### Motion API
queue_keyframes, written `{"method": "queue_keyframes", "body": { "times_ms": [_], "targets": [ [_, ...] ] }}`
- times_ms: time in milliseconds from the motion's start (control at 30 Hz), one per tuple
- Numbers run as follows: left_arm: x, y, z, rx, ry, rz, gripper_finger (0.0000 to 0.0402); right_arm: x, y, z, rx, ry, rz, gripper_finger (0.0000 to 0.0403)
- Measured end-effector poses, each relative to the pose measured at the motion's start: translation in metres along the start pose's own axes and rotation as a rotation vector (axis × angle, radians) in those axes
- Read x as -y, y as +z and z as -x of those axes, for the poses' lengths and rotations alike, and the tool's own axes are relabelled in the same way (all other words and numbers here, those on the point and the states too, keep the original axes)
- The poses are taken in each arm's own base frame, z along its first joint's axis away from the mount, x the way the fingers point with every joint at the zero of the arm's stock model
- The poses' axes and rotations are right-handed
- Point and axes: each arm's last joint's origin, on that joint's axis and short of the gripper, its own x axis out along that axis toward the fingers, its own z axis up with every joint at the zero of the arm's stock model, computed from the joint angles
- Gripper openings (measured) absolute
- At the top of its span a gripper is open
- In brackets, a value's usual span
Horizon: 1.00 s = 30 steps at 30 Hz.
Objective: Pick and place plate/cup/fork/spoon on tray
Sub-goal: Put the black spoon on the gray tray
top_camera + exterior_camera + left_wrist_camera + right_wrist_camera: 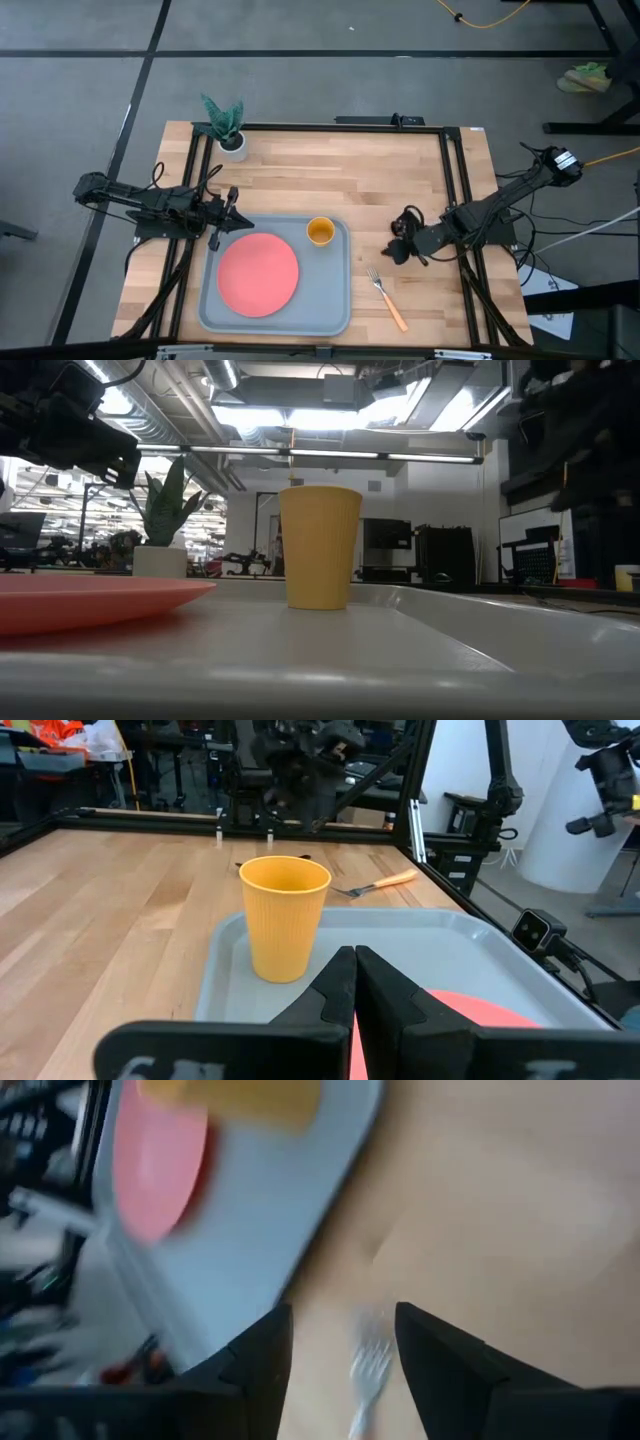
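Tray (335, 300), grey with rounded corners, lies at the near centre of the table (330, 170), long axis left to right. You see the pink-red plate (258, 274) flat on its left half and the yellow cup (320, 232) upright at its far right corner. The orange-handled fork (386, 297) lies right of the tray, tines pointing far-left. The left gripper (240, 222) is pinched closed at the tray's far-left corner. The right gripper (398, 250) hangs spread apart, empty, over the fork's tines.

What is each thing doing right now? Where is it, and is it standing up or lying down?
plate: lying flat on the tray.
cup: standing upright on the tray, empty.
fork: lying on the table, beside the tray.
tray: flat on the table.
left gripper: shut, at the tray's edge.
right gripper: open, above the fork's tines.
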Motion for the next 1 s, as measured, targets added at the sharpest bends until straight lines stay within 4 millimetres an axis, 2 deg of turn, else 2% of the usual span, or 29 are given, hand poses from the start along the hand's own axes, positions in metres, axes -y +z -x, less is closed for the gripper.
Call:
{"method": "queue_keyframes", "body": {
  "times_ms": [100, 167, 300, 400, 533, 600, 800, 1000],
  "targets": [
    [0.000, 0.000, 0.000, 0.000, 0.000, 0.000, 0.0000, -0.005, -0.003, -0.001, -0.107, 0.048, -0.037, 0.0181],
    [0.000, 0.000, 0.000, 0.000, 0.000, 0.000, 0.0000, -0.015, -0.003, -0.001, -0.133, 0.150, -0.032, 0.0181],
    [0.000, 0.000, 0.000, 0.000, 0.000, 0.000, 0.0000, -0.041, -0.006, 0.008, -0.111, 0.289, 0.085, 0.0181],
    [0.000, 0.000, 0.000, 0.000, 0.000, 0.000, 0.0000, -0.059, -0.013, 0.014, -0.088, 0.262, 0.159, 0.0181],
    [0.000, 0.000, 0.000, 0.000, 0.000, 0.000, 0.0000, -0.072, -0.027, 0.008, -0.082, 0.065, 0.201, 0.0181],
    [0.000, 0.000, 0.000, 0.001, 0.002, 0.000, 0.0000, -0.074, -0.031, 0.005, -0.098, -0.101, 0.176, 0.0181],
    [0.000, 0.000, 0.000, 0.001, 0.006, 0.000, 0.0000, -0.058, -0.033, 0.000, -0.045, -0.670, 0.136, 0.0181],
    [0.000, 0.000, 0.000, 0.002, 0.006, 0.000, 0.0000, -0.033, -0.034, -0.006, -0.090, -0.922, 0.169, 0.0181]
  ]
}}
